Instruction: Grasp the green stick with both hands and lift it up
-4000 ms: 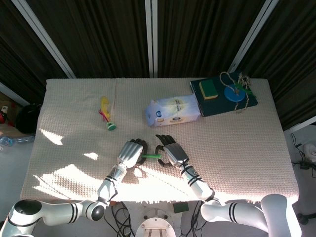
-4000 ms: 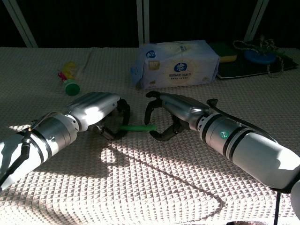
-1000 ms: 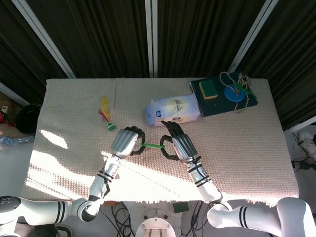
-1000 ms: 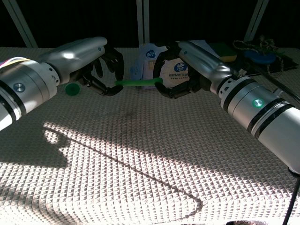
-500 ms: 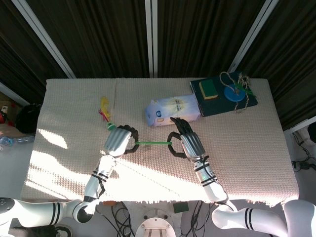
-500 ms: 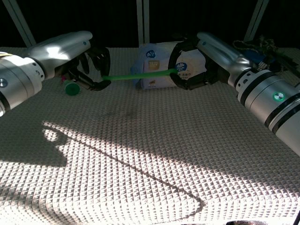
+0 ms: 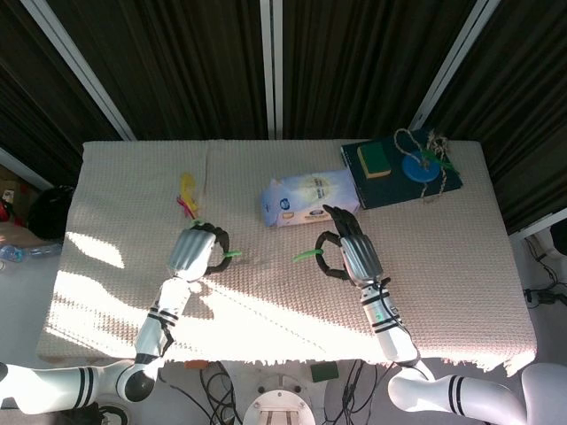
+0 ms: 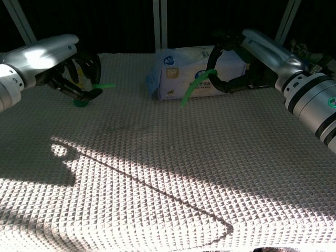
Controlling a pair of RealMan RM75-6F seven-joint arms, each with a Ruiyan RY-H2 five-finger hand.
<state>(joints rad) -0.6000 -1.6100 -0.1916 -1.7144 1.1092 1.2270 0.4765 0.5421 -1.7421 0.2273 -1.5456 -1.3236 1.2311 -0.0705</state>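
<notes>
Head view: two green stick pieces (image 7: 308, 256) (image 7: 230, 255).

I see my left hand (image 7: 197, 249) at nine o'clock and my right hand (image 7: 353, 255) at three, well apart, both raised, fingers curled, each pinching a green piece.

Silver-white arms w/ black bands — dark fingers (image 8: 224, 84), silver-backed hands.

A cream-clothed table (image 7: 443, 257) bears a tissue pack (image 7: 308, 198), a shuttlecock (image 7: 189, 202) and a dark tray (image 7: 403, 181).
</notes>
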